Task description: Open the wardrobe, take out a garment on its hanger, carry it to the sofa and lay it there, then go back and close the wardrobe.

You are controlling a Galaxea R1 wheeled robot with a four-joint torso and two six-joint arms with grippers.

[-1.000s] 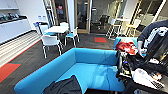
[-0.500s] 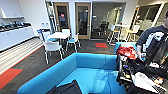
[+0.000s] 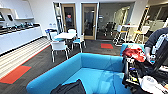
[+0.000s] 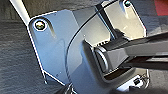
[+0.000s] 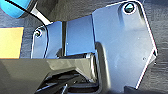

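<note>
Garment (image 3: pixel 71 88) lies dark and crumpled on the sofa (image 3: pixel 97 72), on the seat's near edge, so the carrying and laying down look done. No hanger can be made out in the fabric, so whether it went down with the shirt is unclear. What seems left is the trip back to shut the wardrobe. That is a judgement from the shirt resting loose on the blue seat with no arm near it.

Neither hand can be made out. In both wrist views the robot's own dark plate and jointed bar cover the fingers, so I cannot tell whether either hand is released or clenched. Each arm appears to hang low, with grey carpet behind the plate. In the right wrist view a curved blue edge shows close to that arm, probably part of the sofa, and a yellow patch of floor lies beside it.

A person (image 3: pixel 157 42) stands just past the sofa's right end by a control rig, with something red (image 3: pixel 133 53) in front of them. White chairs (image 3: pixel 60 47) and a small table (image 3: pixel 65 35) sit well beyond the sofa.
</note>
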